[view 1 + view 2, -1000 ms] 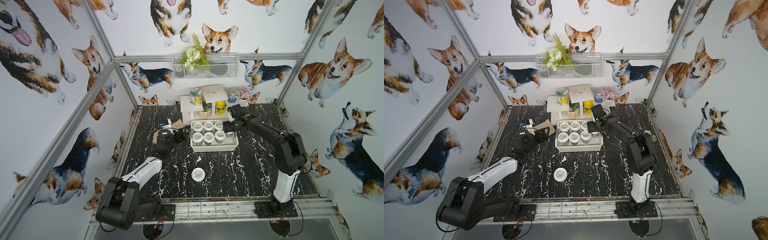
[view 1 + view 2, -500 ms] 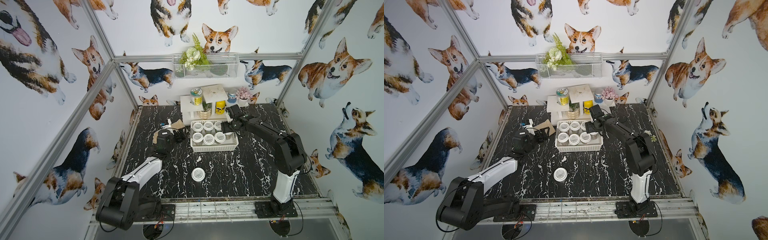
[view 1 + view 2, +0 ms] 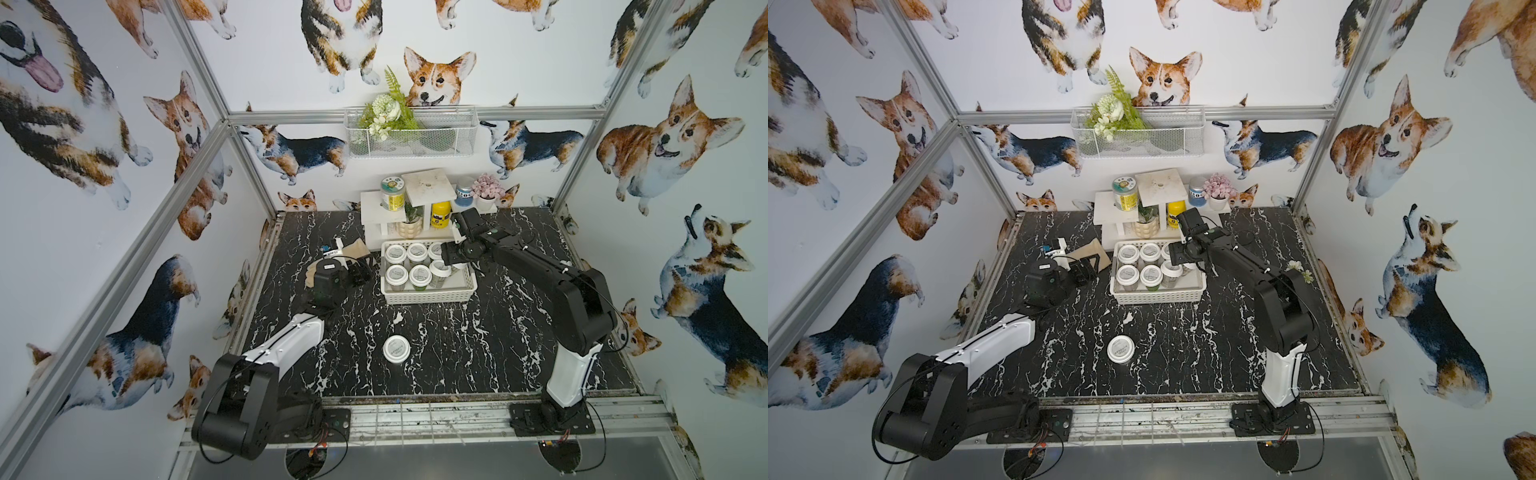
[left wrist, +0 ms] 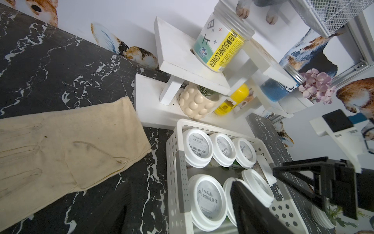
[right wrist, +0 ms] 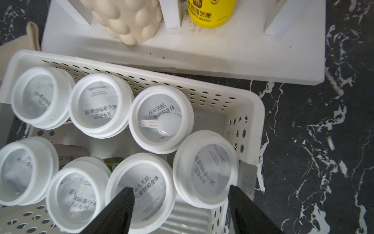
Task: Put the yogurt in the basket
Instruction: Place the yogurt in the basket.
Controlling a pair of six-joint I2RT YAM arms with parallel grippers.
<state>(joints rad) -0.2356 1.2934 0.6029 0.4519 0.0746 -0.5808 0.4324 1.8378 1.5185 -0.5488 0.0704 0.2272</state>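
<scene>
In both top views, white-lidded yogurt jars (image 3: 409, 266) are filling most of the white basket (image 3: 428, 296). The right gripper (image 3: 451, 257) is hanging over the basket's right end. One lone jar (image 3: 396, 349) is sitting on the black marble table (image 3: 478, 353), well apart from the basket, toward the front edge. The left gripper (image 3: 362, 272) is hovering just beside the basket's left wall, near a beige glove (image 3: 355, 249). The lid print is too small to read here.

In the left wrist view, a tall jar (image 4: 220, 40) on the white stand (image 4: 176, 50) is showing "SUNFLOWER" in black on a yellow band. The nearest lid is carrying grey print reading "从今天起,关心食物和身体". The left gripper's jaws are standing apart with nothing between them.

In the right wrist view, seven jars are sitting in the basket. The seventh jar (image 5: 205, 171) is leaning, tilted, against the right end wall. The right gripper's fingers (image 5: 119, 210) are parted and released. One is lying over the neighbouring lid and the other is just beside the seventh jar's rim. A white spoon (image 5: 162, 123) is showing through one clear lid, above a small word beginning "Oarm". Behind the basket, a yellow bottle (image 5: 210, 14) is bearing black Chinese print cut off by the frame, beside a bumpy cream pot (image 5: 129, 22).
</scene>
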